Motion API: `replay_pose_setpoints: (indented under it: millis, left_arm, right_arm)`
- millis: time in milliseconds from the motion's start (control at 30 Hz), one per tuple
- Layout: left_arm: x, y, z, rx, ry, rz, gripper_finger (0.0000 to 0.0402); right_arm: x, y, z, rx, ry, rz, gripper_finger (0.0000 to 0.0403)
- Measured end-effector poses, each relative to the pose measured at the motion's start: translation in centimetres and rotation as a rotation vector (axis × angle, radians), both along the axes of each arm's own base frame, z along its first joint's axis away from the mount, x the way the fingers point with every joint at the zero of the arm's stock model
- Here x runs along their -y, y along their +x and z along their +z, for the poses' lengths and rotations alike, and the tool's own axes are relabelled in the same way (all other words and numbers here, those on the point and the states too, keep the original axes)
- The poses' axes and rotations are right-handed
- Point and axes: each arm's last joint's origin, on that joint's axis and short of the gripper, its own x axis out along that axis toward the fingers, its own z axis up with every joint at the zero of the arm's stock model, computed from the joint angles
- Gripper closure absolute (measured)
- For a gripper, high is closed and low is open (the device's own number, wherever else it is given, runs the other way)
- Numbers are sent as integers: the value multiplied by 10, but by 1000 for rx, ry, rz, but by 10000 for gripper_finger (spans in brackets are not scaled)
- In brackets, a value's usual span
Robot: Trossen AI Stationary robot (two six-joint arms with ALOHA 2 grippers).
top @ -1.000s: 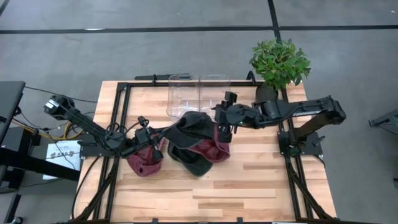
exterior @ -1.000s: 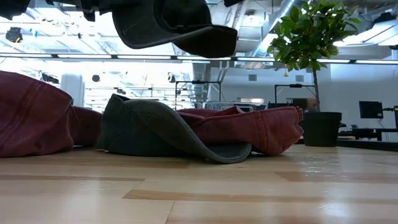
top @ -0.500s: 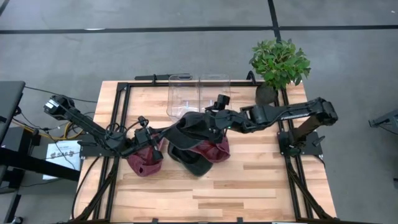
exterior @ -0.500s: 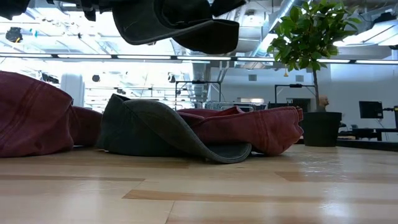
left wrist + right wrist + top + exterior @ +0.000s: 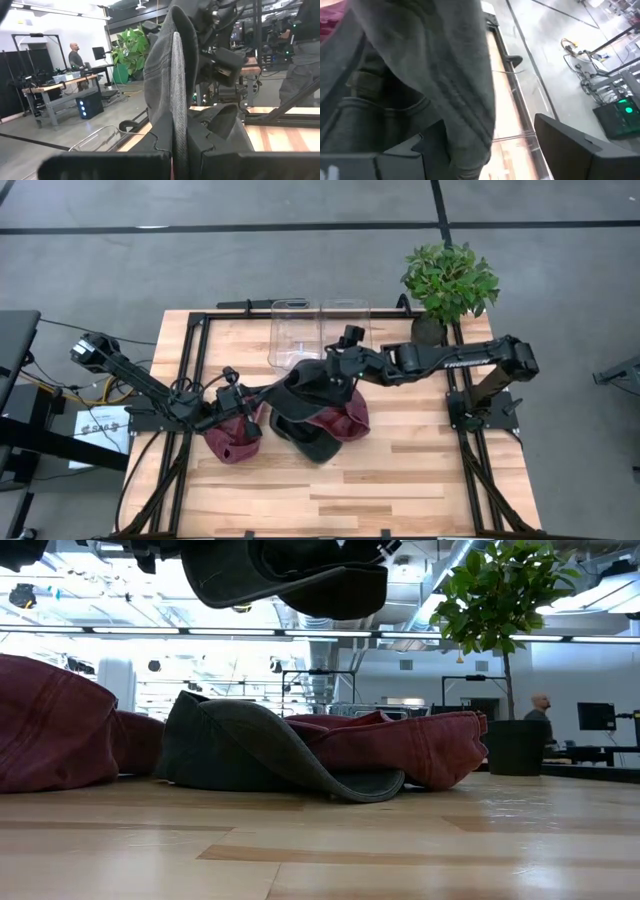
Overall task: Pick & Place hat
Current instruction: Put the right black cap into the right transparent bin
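Note:
A dark grey cap (image 5: 312,383) (image 5: 285,575) hangs in the air above the middle of the table. My left gripper (image 5: 250,402) (image 5: 179,135) is at its left end, shut on it. My right gripper (image 5: 335,372) (image 5: 485,145) is open at the cap's far right side. One finger (image 5: 395,150) is under the grey cloth (image 5: 465,85), the other (image 5: 567,142) stands apart from it. Below, a second dark cap (image 5: 300,435) (image 5: 250,755) and two maroon hats (image 5: 232,440) (image 5: 348,420) lie on the wood. My left gripper pinches an edge of the grey cap (image 5: 177,105) between its two fingers, coming level from the table's left. The cloth stands up out of the shut fingers, and the cap is lifted clear of the hats below. My right gripper straddles the cap's rim; whether a finger touches it, I cannot tell.
A clear plastic container (image 5: 320,330) stands at the table's far edge, just beyond the lifted cap. A potted plant (image 5: 450,280) sits at the far right corner. Bare wood (image 5: 400,490) lies along the near side. People stand in the room behind.
My right gripper has moved toward the table's left and slightly toward its far edge, closing in on the lifted grey cap until its fingers reach the cloth. The cap has stayed lifted.

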Motion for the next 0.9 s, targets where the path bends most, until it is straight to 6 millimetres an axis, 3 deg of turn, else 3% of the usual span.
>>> replay_pose_setpoints:
  millis: [267,767,900]
  left_arm:
    - [0,0,0,-2,5,-15,385]
    - [0,1,-2,-15,11,-5,385]
    - [-2,2,-2,-14,8,5,382]
  right_arm:
    - [14,2,-1,-13,88,78,193]
    - [12,2,-2,-38,126,200,389]
    - [9,2,-3,-40,140,233,395]
